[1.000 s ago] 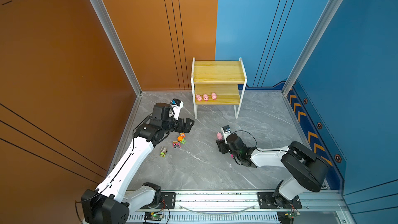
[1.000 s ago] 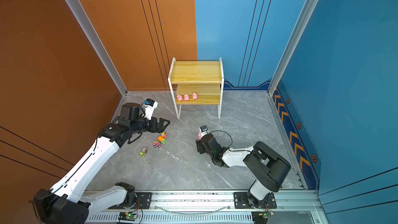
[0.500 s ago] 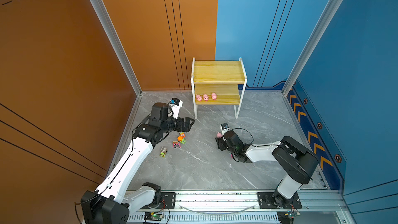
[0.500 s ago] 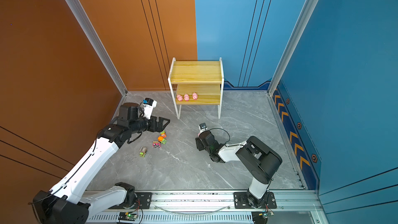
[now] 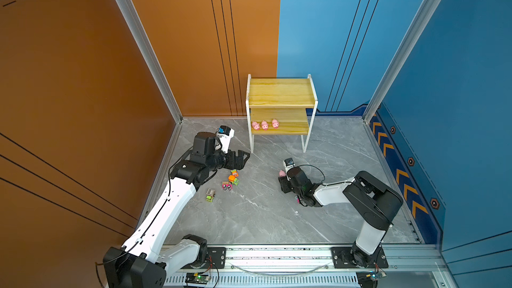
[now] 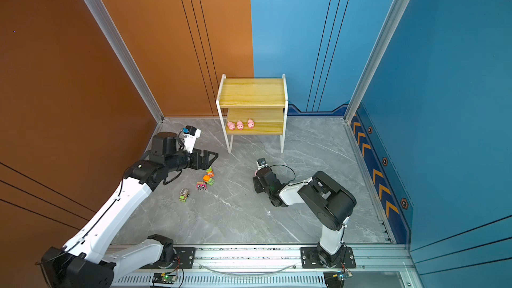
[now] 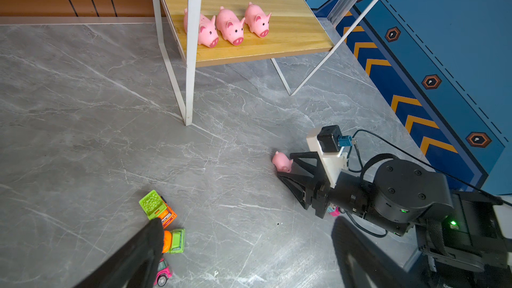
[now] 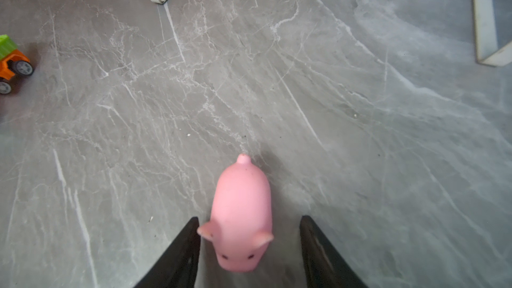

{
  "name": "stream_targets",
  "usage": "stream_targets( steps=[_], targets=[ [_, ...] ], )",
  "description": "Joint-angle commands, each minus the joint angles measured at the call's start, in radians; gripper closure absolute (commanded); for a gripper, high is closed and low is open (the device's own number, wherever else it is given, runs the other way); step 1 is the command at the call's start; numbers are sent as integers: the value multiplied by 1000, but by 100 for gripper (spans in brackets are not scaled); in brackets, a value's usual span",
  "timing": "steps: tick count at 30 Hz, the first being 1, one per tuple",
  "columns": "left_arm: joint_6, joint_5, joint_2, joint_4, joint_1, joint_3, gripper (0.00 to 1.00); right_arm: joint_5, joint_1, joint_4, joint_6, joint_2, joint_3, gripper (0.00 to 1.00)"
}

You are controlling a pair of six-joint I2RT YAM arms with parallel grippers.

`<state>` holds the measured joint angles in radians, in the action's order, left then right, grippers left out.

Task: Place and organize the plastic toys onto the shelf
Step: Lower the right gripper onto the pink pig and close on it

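Pig [image 8: 241, 203] on tabletop [image 8: 360, 106] inside part-open right claw [image 8: 249, 218], gap on one side, unclamped. Left claw [image 5: 243, 160] spread wide near toy trucks [image 5: 234, 180]. Three pigs [image 5: 264, 125] on shelf [image 5: 292, 128].

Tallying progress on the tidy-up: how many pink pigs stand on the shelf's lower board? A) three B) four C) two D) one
A: three pigs stand in a row on the lower board; the fourth pig is on the floor, between the right gripper's fingers.

Two-tier shelf [image 5: 281, 96], yellowish grained wood boards, white metal frame; smooth matt pink plastic pig [image 8: 241, 211]; grey marbled floor [image 5: 263, 217], slight sheen.
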<state>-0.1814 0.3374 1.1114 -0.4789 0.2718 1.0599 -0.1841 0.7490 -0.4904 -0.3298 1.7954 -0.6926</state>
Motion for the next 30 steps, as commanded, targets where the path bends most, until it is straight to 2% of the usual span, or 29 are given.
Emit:
stream_targets(
  steps=[1, 5, 10, 23, 27, 30],
  targets=[
    [-6, 26, -20, 16, -11, -21, 5, 24, -10, -14, -11, 31, -24, 44],
    [-6, 27, -24, 20, -13, -23, 5, 30, -12, -45, -8, 51, -28, 46],
    [-6, 30, -21, 22, -14, -23, 5, 26, -12, -48, -8, 56, -34, 55],
    [-13, 35, -18, 28, -22, -23, 5, 31, -9, -24, 20, -62, 37, 67],
    [-15, 37, -17, 28, -24, -24, 5, 73, -10, 0, 39, -124, 47, 68],
    [-15, 37, -19, 27, -25, -23, 5, 162, -22, 45, 61, -153, 25, 68]
  ],
)
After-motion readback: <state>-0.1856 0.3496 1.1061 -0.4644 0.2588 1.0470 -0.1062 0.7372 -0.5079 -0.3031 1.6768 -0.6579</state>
